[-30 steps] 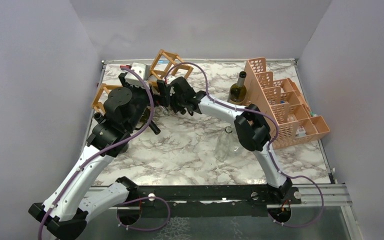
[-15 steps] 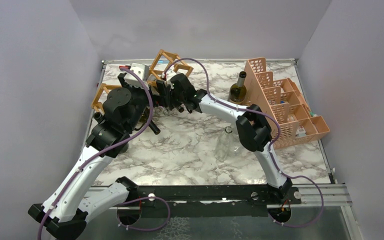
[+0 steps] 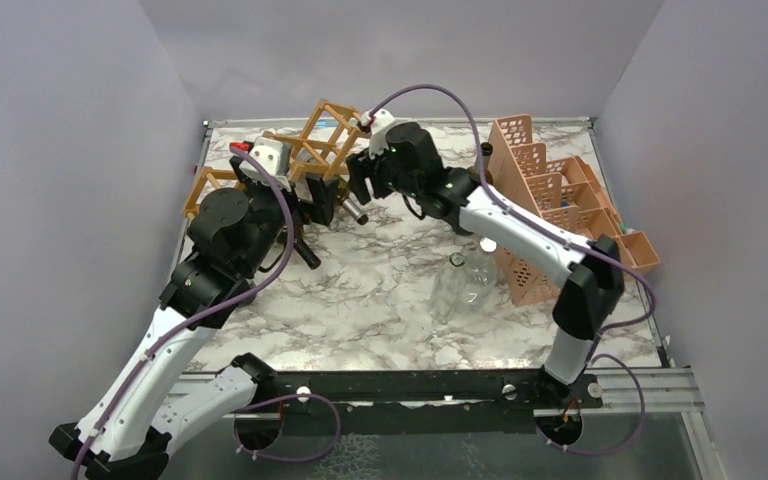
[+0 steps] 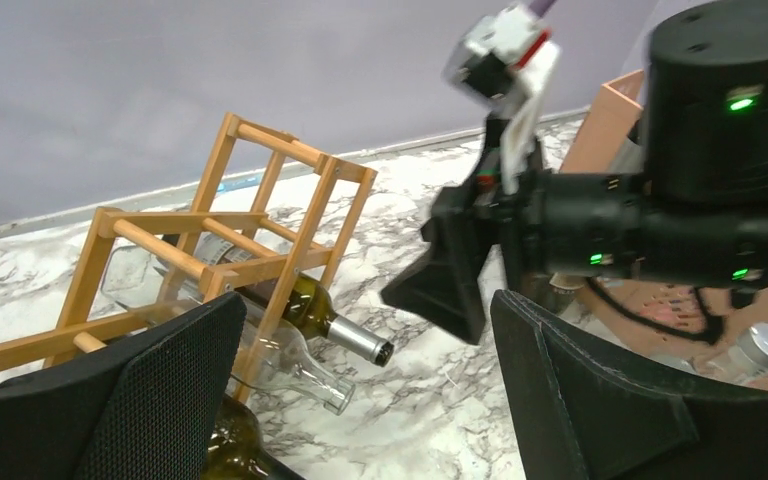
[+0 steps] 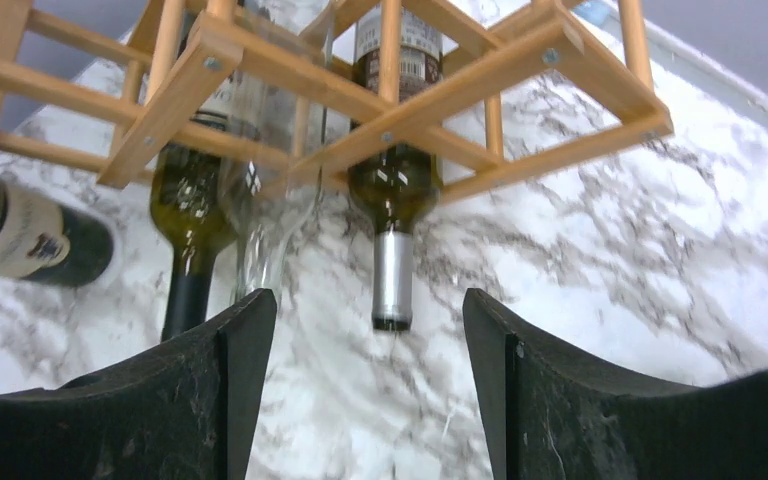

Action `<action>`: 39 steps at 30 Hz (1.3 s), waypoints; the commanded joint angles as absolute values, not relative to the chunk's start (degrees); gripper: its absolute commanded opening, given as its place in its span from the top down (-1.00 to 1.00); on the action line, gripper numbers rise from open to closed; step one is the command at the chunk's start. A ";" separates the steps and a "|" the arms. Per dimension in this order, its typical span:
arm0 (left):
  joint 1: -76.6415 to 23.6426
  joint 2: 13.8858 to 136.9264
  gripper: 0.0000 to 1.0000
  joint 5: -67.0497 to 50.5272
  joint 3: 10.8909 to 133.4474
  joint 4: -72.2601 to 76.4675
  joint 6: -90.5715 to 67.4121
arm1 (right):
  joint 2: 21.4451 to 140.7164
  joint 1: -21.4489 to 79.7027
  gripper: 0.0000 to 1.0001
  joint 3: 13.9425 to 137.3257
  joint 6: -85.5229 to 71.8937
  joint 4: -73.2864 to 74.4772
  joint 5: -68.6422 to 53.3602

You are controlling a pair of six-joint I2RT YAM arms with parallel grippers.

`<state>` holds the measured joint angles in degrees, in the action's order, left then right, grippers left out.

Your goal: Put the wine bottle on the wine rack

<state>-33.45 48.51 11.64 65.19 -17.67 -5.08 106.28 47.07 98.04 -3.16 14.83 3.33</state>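
Observation:
The wooden wine rack (image 3: 312, 140) (image 4: 215, 245) (image 5: 380, 95) stands at the table's far left. A green wine bottle (image 5: 393, 195) (image 4: 305, 300) with a silver-foiled neck (image 3: 357, 212) lies in one of its cells, neck pointing out. My right gripper (image 3: 362, 186) (image 5: 368, 330) is open just in front of that neck, touching nothing. My left gripper (image 3: 318, 198) (image 4: 368, 335) is open too, beside the rack, with nothing between its fingers (image 4: 160, 390). In the left wrist view the right gripper's black finger (image 4: 450, 275) hangs over the marble.
A clear bottle (image 5: 270, 190) and a dark green one (image 5: 188, 225) also sit in the rack. A labelled bottle (image 5: 25, 238) stands on the table beside it. A clear bottle (image 3: 455, 290) stands mid-table. The pink crate (image 3: 560, 210) fills the right side.
My right gripper has opened, let go of the silver-necked bottle and drawn back from the rack; its elbow has swung to the right. The bottle stays in the rack. The left gripper has shifted slightly.

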 commanded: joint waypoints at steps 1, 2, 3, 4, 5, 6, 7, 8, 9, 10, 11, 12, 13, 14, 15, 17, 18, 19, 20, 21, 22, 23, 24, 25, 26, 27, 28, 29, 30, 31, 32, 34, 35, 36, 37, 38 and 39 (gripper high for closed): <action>-33.44 45.54 -0.98 4.26 63.50 -16.61 -6.50 | 95.40 47.11 -0.43 89.69 -6.09 20.53 4.31; -33.43 45.14 -0.98 2.94 63.28 -16.90 -6.75 | 92.85 47.08 -0.43 87.51 -6.36 21.43 4.35; -33.42 44.73 -0.98 0.96 62.74 -17.11 -6.76 | 89.91 47.06 -0.43 85.34 -6.50 22.48 4.82; -33.45 44.25 -0.98 -0.18 62.14 -17.10 -6.79 | 86.99 47.10 -0.43 83.53 -6.93 23.88 5.28; -33.43 43.79 -0.98 -1.07 61.35 -16.99 -7.11 | 83.29 47.11 -0.43 81.63 -7.28 25.10 5.67; -33.46 43.44 -0.98 -1.89 60.49 -16.75 -7.69 | 80.65 47.11 -0.43 79.84 -7.59 26.44 6.04; -33.42 43.14 -0.98 -2.84 59.49 -16.46 -8.18 | 77.86 47.11 -0.43 78.16 -7.73 27.58 6.41; -33.44 42.84 -0.98 -4.08 58.58 -15.98 -8.64 | 75.34 47.11 -0.43 76.44 -7.95 28.65 6.93; -33.43 42.54 -0.98 -5.56 57.97 -15.43 -9.10 | 72.61 47.11 -0.43 74.88 -8.33 29.48 7.60; -33.45 42.27 -0.98 -7.01 56.75 -14.60 -9.47 | 70.27 47.11 -0.43 73.45 -8.68 30.06 8.27; -33.47 41.96 -0.98 -8.52 55.72 -13.67 -9.87 | 67.81 47.11 -0.43 72.02 -9.04 30.51 8.90; -33.43 41.68 -0.98 -9.83 54.66 -12.52 -10.33 | 65.63 47.11 -0.43 70.86 -9.27 30.92 9.00; -33.46 41.37 -0.98 -11.09 53.52 -11.19 -10.75 | 63.84 47.11 -0.44 69.49 -9.22 31.09 8.50; -33.41 41.13 -0.98 -12.43 52.40 -9.78 -11.14 | 62.03 47.11 -0.44 68.27 -8.92 31.25 7.75; -33.42 40.87 -0.98 -13.45 51.48 -8.41 -11.84 | 60.61 47.09 -0.44 67.09 -8.72 31.56 6.92; -33.42 40.62 -0.98 -14.79 49.71 -6.18 -13.17 | 58.27 47.11 -0.44 65.14 -8.51 32.49 4.73; -33.40 40.53 -0.98 -15.48 49.02 -4.98 -13.59 | 57.34 47.11 -0.44 64.25 -8.06 33.07 3.14; -33.42 40.48 -0.98 -16.10 48.35 -4.26 -14.00 | 56.40 47.07 -0.44 63.06 -7.56 33.70 1.69; -33.45 40.45 -0.98 -16.36 47.79 -3.74 -14.36 | 55.46 47.10 -0.44 62.24 -7.07 34.45 0.45; -33.46 40.45 -0.98 -16.43 47.22 -3.29 -14.74 | 54.52 47.10 -0.44 61.28 -6.82 34.73 -0.38; -33.43 40.49 -0.98 -16.41 46.84 -3.00 -15.03 | 53.60 47.09 -0.44 60.31 -6.77 34.69 -1.00; -33.40 40.59 -0.98 -16.41 46.43 -2.87 -15.11 | 52.80 47.08 -0.44 59.36 -6.60 34.41 -1.93; -33.44 40.65 -0.98 -16.36 46.08 -2.69 -15.24 | 51.98 47.11 -0.44 58.37 -6.33 33.92 -3.17; -33.40 40.73 -0.98 -16.22 45.79 -2.53 -15.33 | 51.34 47.10 -0.43 57.49 -5.92 33.32 -4.63; -33.40 40.82 -0.98 -16.17 45.41 -2.29 -15.45 | 50.91 47.11 -0.42 56.72 -5.56 32.87 -6.07; -33.40 40.94 -0.98 -16.24 44.98 -1.97 -15.58 | 50.57 47.11 -0.40 56.14 -5.13 32.49 -7.15; -33.48 41.10 -0.98 -16.25 44.70 -1.73 -15.81 | 50.48 47.11 -0.35 55.63 -4.70 31.99 -8.02; -33.48 41.37 -0.98 -16.33 44.41 -1.50 -15.96 | 50.41 47.09 -0.30 55.04 -4.54 31.38 -8.40; -33.41 41.55 -0.98 -16.47 44.12 -1.15 -16.11 | 50.56 47.11 -0.23 54.62 -4.40 30.89 -8.54; -33.42 41.70 -0.98 -16.57 43.79 -0.86 -16.27 | 50.74 47.11 -0.15 54.30 -4.02 30.39 -8.56; -33.42 41.68 -0.98 -16.77 43.51 -0.49 -16.40 | 50.85 47.11 -0.08 53.81 -3.82 29.84 -8.18; -33.44 41.66 -0.98 -16.95 42.68 0.16 -16.60 | 51.12 47.11 0.03 53.16 -3.55 29.02 -6.32; -33.47 41.73 -0.98 -17.06 42.30 0.44 -16.69 | 51.34 47.11 0.10 53.14 -3.38 28.93 -5.02; -33.45 41.77 -0.98 -17.38 41.92 0.78 -16.70 | 51.65 47.11 0.17 53.29 -3.34 29.04 -3.84; -33.47 41.95 -0.98 -17.78 41.66 0.98 -16.78 | 51.78 47.09 0.24 53.53 -3.22 29.23 -3.22; -33.48 42.10 -0.98 -18.26 41.39 1.23 -16.83 | 51.82 47.11 0.30 53.67 -3.14 29.26 -2.99; -33.41 42.44 -0.98 -18.94 41.22 1.56 -16.91 | 51.81 47.10 0.34 53.82 -2.94 29.19 -3.21</action>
<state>-33.45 41.95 -15.70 42.35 -2.07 -15.70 51.48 46.98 53.67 -3.38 30.72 -3.99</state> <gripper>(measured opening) 0.989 0.382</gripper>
